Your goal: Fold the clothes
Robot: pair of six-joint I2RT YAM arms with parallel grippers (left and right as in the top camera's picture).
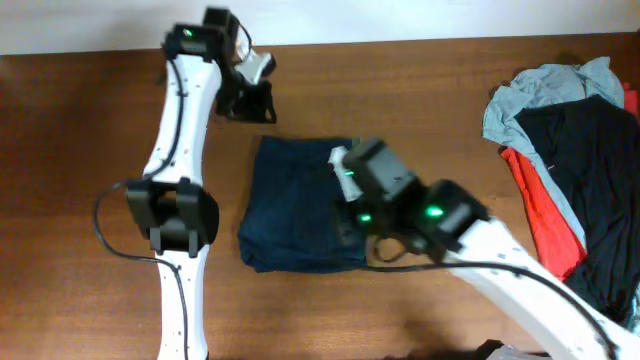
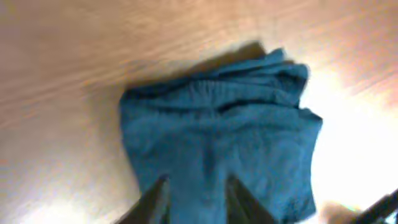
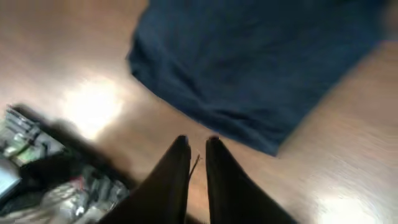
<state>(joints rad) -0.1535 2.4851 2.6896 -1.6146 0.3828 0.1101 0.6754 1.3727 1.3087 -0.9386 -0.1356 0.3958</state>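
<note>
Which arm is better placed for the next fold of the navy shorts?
Likely right: the right fingers hover beside the shorts' edge, arm over them. The left fingers sit back beyond the far edge.

White arm links carry black joint housings, green lights and black cables.

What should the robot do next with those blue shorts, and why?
Probably pull the right gripper back from the shorts: it is shut on nothing just off the fabric's edge, the shorts already lie in a compact folded bundle, and the left gripper is open and empty.
</note>
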